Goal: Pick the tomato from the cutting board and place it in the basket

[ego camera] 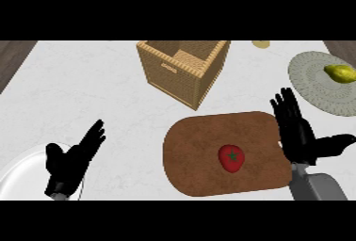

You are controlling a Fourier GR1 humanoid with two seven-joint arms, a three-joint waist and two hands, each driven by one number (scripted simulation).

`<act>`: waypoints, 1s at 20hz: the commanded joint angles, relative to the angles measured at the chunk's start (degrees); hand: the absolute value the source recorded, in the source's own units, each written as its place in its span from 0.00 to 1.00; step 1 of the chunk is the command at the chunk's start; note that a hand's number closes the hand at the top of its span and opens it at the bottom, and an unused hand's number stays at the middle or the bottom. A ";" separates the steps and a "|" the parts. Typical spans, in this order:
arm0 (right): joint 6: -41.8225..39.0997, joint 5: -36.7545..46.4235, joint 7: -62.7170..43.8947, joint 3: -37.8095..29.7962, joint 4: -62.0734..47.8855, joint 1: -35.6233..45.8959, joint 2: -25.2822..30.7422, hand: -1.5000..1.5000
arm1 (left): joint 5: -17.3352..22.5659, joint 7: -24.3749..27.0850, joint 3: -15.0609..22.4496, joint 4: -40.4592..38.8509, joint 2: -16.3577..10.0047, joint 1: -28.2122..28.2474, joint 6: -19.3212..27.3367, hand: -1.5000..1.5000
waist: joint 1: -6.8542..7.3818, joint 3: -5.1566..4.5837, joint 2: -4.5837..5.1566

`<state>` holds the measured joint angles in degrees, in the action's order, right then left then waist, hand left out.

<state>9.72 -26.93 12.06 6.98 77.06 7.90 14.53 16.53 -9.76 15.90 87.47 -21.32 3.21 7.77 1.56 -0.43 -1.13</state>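
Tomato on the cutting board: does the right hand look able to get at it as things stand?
Probably yes. The right hand is open at the cutting board's right edge, and the tomato lies alone on the board, with nothing between them.

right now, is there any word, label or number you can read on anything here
None can be read.
The basket bears a small pale mark near its rim, too small to tell whether it is lettering.
The cutting board, the tomato, the grey plate and the white plate show no text.
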 commanded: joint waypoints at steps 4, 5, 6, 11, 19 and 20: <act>-9.07 3.43 -1.20 4.54 12.19 0.63 7.89 1.00 | -2.42 7.59 -6.02 4.63 2.89 -3.60 7.12 0.50 | -1.78 0.35 0.42; -11.22 3.14 -2.65 4.72 13.79 2.77 9.90 1.00 | -2.54 10.64 -7.10 3.70 3.71 -5.77 7.17 0.50 | -2.05 0.25 0.46; -12.59 4.00 -3.06 5.70 15.79 3.92 11.31 1.00 | -3.40 10.70 -7.39 6.62 4.13 -6.95 9.16 0.50 | -1.75 0.28 0.12; -5.87 24.94 -3.04 27.21 27.38 -1.00 5.84 0.00 | -3.03 10.98 -5.92 6.66 6.21 -5.35 9.22 0.50 | -2.43 0.20 0.07; 12.39 49.10 -26.38 22.86 34.12 -3.33 11.89 0.00 | -3.25 12.37 -7.04 6.88 5.88 -2.37 9.56 0.50 | -4.54 -0.18 -0.38; 11.25 49.95 -30.95 20.92 36.75 -2.37 13.88 0.00 | -3.68 11.91 -6.56 7.31 5.95 -2.65 9.80 0.50 | -4.94 -0.21 -0.47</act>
<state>18.51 14.48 -7.56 30.94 109.41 4.66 23.22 13.08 2.20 9.18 94.06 -15.62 -0.22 17.17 -2.42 -0.46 -1.31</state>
